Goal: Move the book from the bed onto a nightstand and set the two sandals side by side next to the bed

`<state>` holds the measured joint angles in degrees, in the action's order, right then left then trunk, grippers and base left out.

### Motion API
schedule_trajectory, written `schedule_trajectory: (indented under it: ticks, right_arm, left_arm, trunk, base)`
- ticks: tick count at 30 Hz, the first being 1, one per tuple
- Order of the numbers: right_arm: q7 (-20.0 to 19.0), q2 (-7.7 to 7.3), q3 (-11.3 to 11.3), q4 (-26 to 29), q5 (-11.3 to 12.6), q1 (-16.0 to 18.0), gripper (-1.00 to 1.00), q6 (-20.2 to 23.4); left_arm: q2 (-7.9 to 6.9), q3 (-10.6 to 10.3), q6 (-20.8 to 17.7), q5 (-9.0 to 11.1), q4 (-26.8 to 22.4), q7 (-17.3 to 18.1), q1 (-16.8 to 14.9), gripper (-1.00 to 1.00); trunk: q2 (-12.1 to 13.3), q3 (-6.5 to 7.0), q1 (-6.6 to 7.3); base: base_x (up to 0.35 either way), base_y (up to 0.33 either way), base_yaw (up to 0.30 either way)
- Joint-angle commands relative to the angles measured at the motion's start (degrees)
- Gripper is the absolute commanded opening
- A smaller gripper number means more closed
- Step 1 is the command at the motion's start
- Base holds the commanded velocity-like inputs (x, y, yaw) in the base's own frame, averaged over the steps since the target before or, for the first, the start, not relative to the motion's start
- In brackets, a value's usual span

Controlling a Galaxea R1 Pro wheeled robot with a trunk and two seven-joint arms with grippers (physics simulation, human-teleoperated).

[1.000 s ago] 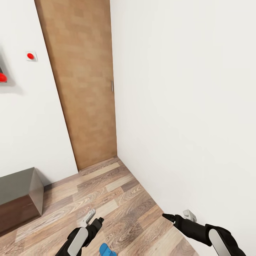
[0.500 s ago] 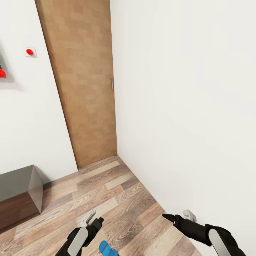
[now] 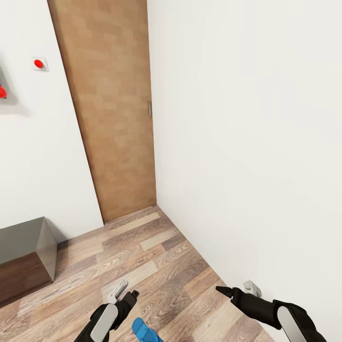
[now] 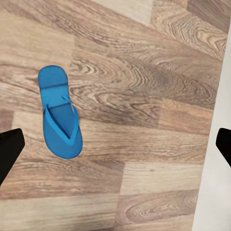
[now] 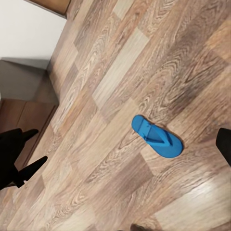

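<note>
One bright blue sandal point(image 3: 142, 331) lies flat on the wood-plank floor at the bottom edge of the head view, just right of my left arm. It also lies below my left gripper point(image 4: 115, 147), toward one fingertip point(image 4: 9, 151), as a sandal point(image 4: 60, 118) with slim straps. The right wrist view has the same sandal point(image 5: 158, 137) between the wide-apart fingers. My left gripper point(image 3: 126, 292) and right gripper point(image 3: 236, 288) both hang open above the floor, holding nothing. A low dark brown nightstand point(image 3: 23, 256) stands at the left. The book and the bed are out of view.
A closed wooden door point(image 3: 109, 109) fills the room's corner ahead. A white wall point(image 3: 247, 142) runs close along my right side. Red-marked fixtures point(image 3: 39, 63) hang on the left wall. Bare plank floor point(image 3: 142, 256) stretches between the nightstand and the right wall.
The whole head picture has shifted a little, so the camera moved. More of the sandal now shows at the bottom edge. Both arms keep the same pose.
</note>
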<state>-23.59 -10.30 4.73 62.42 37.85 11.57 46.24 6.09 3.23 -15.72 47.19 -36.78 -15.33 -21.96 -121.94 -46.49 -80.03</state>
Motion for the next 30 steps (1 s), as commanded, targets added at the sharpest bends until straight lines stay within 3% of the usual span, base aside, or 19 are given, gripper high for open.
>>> schedule_trajectory:
  ticks: [1, 30]
  right_arm:
    - [-0.2, 0.04, 0.1, 0.0, -0.1, 0.0, 1.00, 0.3]
    - [-0.2, 0.19, 0.0, 0.0, -0.1, 0.0, 1.00, 0.0]
  left_arm:
    - [0.06, 0.2, -0.3, 0.5, -0.1, -0.3, 0.0, 1.00]
    - [0.07, 0.1, -0.2, 0.5, 2.2, -0.2, 0.0, 1.00]
  trunk:
    - [-0.4, -0.24, -0.22]
    - [-12.1, -5.45, -6.59]
  base:
    - [0.000, 0.000, 0.000]
    - [0.000, 0.000, 0.000]
